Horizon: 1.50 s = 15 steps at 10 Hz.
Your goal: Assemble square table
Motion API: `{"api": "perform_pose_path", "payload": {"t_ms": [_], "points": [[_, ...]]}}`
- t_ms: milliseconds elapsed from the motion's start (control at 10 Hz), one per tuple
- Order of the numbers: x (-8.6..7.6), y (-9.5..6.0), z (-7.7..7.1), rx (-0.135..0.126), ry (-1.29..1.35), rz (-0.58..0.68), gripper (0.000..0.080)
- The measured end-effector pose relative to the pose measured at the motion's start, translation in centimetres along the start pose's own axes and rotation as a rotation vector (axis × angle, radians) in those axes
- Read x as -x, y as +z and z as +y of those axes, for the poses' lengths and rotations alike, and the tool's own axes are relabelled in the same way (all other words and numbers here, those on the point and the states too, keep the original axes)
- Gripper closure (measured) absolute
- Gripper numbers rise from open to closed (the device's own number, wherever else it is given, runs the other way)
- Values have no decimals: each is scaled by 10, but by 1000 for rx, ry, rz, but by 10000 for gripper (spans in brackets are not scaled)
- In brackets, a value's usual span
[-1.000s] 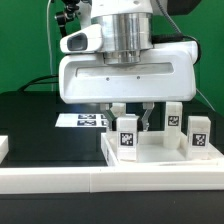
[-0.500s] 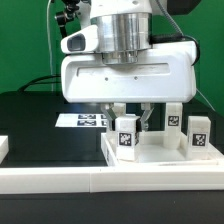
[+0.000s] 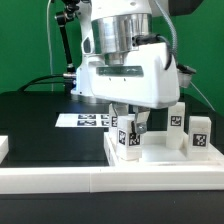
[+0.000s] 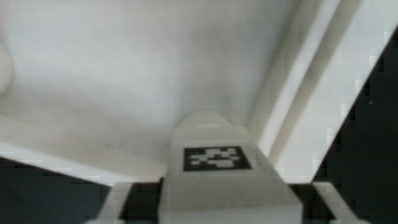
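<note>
The square table top (image 3: 160, 155) is a white tray with a raised rim, lying at the exterior view's right. One white leg (image 3: 128, 137) with a black-and-white tag stands upright in it near its front left corner. My gripper (image 3: 130, 122) comes down from above and is shut on this leg, one finger on each side. In the wrist view the tagged leg (image 4: 217, 165) sits between my fingers (image 4: 121, 205), over the tray's floor (image 4: 125, 80) and next to its rim (image 4: 317, 70). Two more legs (image 3: 174, 121) (image 3: 198, 135) stand at the tray's right.
The marker board (image 3: 82, 120) lies flat on the black table behind the tray, at the exterior view's left. A long white rail (image 3: 60, 181) runs along the front edge. A small white block (image 3: 4, 148) shows at the far left. Cables hang behind the arm.
The hand has turned about its upright axis, and its broad face now points to one side. The leg stays between the fingers at the same spot in the tray.
</note>
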State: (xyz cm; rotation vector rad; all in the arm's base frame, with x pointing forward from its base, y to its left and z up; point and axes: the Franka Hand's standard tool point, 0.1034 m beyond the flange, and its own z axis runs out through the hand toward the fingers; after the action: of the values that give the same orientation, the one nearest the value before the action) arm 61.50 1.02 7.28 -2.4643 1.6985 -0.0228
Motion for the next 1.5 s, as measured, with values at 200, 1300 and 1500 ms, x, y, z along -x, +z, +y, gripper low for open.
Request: {"api": "perform_pose_path", "payload": {"t_ms": [200,1300,1500], "points": [[0,1,0,-13,221,-19,508],[1,2,-3,-24,581,-47,296],[1,2,-2,-19,461,-48,197]]}}
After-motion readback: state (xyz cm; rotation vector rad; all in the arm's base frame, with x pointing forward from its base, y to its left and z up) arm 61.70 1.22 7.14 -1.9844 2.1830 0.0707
